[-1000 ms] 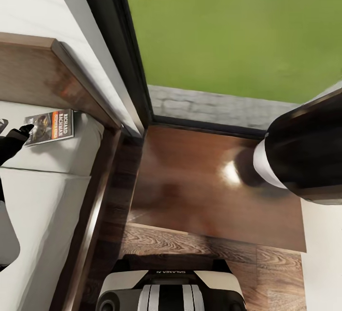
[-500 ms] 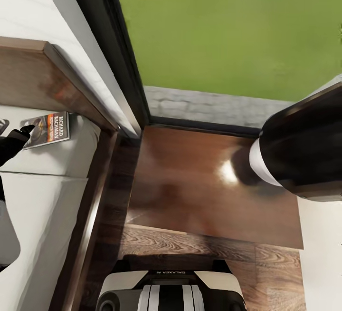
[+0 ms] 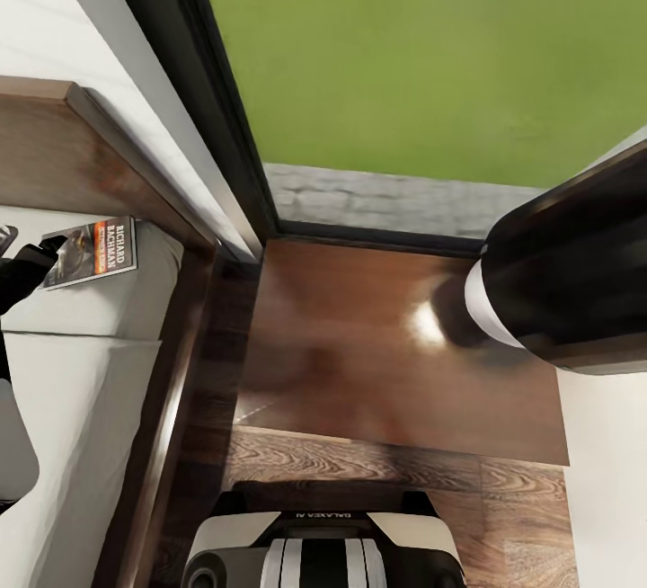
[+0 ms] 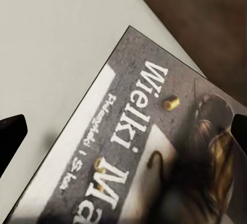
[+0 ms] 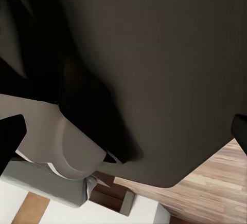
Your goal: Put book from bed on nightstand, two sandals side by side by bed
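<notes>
While your left gripper (image 4: 123, 131) hangs spread wide over the book (image 3: 92, 251), the nightstand (image 3: 377, 345) lies rightward

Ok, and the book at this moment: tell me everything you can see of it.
The book is a thin paperback lying flat, cover up, on the off-white mattress near the headboard. Its grey pictorial cover carries an orange band and white lettering, "Richard Bachman"; the left wrist view shows "Wielki". The left gripper is at its edge, fingers spread either side; contact is unclear.

Bright daylight; glare spot on nightstand (image 3: 395, 345).
</notes>
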